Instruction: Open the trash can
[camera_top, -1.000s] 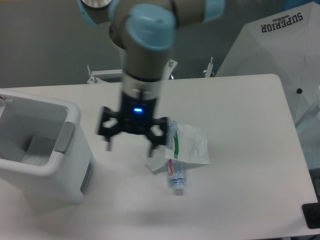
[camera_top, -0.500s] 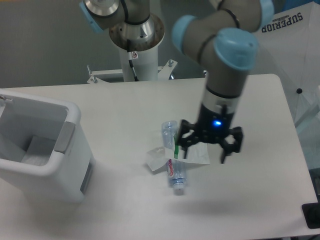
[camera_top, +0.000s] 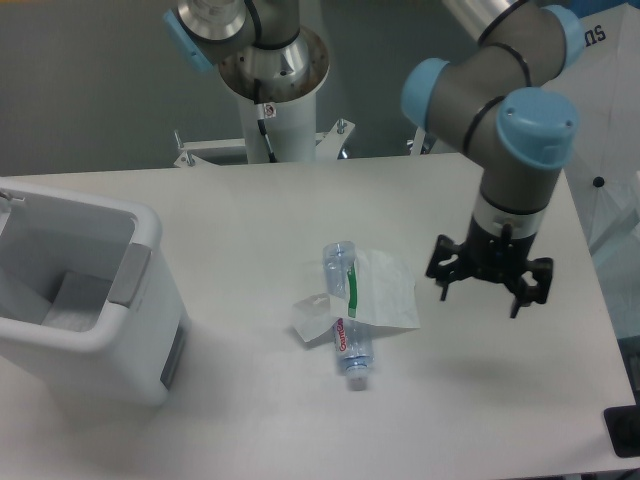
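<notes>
The gripper (camera_top: 490, 280) hangs spread and empty at the right, well apart from the bin (camera_top: 85, 300), whose top already looks open, so little seems left beyond retreating.

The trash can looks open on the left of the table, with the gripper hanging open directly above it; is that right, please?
Not quite: the trash can is open at the left, but the camera view shows the open gripper hanging over the table's right side, beyond the bottle.

Place: robotics lab
Signs: UR5e arm (camera_top: 500, 90) bolted on a pedestal behind a bare white table (camera_top: 250, 200), plain grey wall (camera_top: 90, 90), white photo umbrella (camera_top: 610, 190) alongside
</notes>
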